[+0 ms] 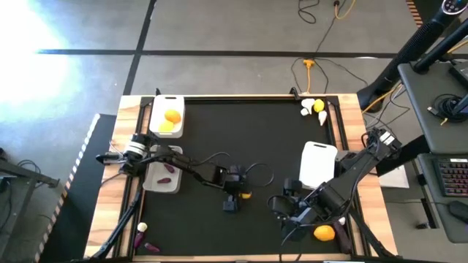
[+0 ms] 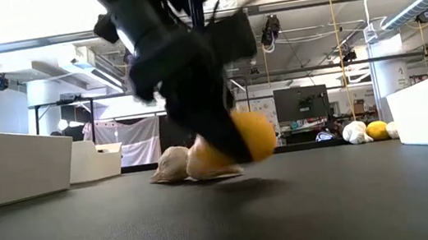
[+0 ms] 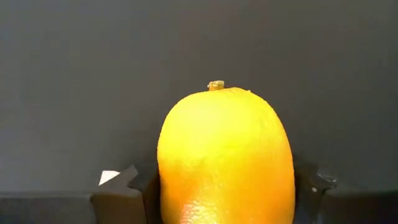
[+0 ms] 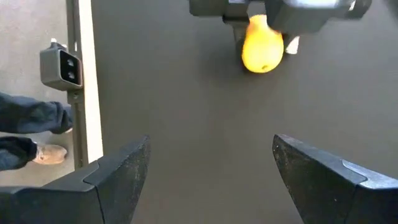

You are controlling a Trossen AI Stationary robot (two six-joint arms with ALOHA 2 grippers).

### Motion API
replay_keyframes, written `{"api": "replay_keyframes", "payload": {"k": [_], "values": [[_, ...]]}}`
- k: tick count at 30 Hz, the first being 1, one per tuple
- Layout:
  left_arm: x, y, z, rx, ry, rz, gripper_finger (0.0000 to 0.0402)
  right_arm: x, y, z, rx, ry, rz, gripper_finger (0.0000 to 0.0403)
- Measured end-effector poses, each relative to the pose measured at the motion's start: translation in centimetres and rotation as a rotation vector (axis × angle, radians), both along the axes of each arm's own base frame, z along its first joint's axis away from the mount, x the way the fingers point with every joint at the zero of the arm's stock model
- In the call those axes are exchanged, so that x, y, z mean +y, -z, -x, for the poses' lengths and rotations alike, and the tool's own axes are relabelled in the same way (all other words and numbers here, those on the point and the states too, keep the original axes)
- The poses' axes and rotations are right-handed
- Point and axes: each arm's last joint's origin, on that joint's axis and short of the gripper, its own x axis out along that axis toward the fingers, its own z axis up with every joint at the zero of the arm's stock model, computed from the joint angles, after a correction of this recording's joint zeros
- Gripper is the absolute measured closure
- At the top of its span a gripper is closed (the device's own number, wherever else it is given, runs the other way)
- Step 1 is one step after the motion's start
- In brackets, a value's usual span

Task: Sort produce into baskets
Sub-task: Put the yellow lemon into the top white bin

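Note:
My left gripper (image 1: 238, 193) is over the middle of the black table and is shut on a yellow citrus fruit (image 3: 224, 155), which also shows in the low view (image 2: 251, 136). My right gripper (image 4: 208, 168) is open and empty, low over the table to the right of it (image 1: 287, 212). A white basket (image 1: 167, 115) at the far left holds two citrus fruits. A second basket (image 1: 164, 175) in front of it holds a purple eggplant (image 1: 169, 169). A third basket (image 1: 318, 164) stands at the right. A garlic bulb (image 2: 172, 165) lies on the table behind the held fruit. My left gripper pinches the citrus fruit between its two fingers (image 3: 124, 186), one on each of its sides (image 3: 164, 180). The fruit's stem end (image 3: 216, 85) points away from the wrist. The fingers come slanting down from the table's left side, and the fruit sits just above the table.
An orange citrus (image 1: 324, 233) lies near the front edge beside my right arm. Garlic and a citrus (image 1: 313, 108) lie at the far right corner. An eggplant and a garlic bulb (image 1: 142, 235) lie at the near left. A person's shoe (image 4: 43, 152) shows beyond the table.

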Motion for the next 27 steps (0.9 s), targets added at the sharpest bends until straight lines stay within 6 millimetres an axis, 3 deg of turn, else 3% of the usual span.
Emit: {"api": "replay_keyframes", "payload": {"k": [3, 6, 10, 13, 17, 20, 27], "values": [[0.2, -3.3, 0.5, -0.081, -0.032, 0.039, 0.0207, -1.0, -0.7, 0.1, -0.008, 0.012, -0.001, 0.0074], [1.6, -7.5, 1.6, -0.169, -0.087, 0.034, 0.0207, -2.3, -1.6, -0.1, -0.032, 0.016, 0.000, 0.0074], [6.6, -11.7, 4.8, -0.188, -0.268, -0.049, 0.0207, -4.4, -2.4, -0.7, -0.055, 0.018, 0.026, 0.0074], [11.3, -13.4, 8.8, -0.144, -0.457, -0.100, 0.0207, -5.9, -2.5, -1.7, -0.067, 0.003, 0.060, 0.0074], [17.0, -13.5, 14.7, -0.017, -0.722, -0.148, 0.0208, -7.8, -2.4, -2.8, -0.075, -0.010, 0.104, 0.0074], [20.0, -12.9, 18.8, 0.087, -0.892, -0.178, 0.0208, -9.0, -2.5, -3.7, -0.096, -0.025, 0.132, 0.0074], [25.4, -9.2, 24.6, 0.293, -1.177, -0.099, 0.0209, -11.4, -2.7, -4.9, -0.127, -0.039, 0.179, 0.0074]]}}
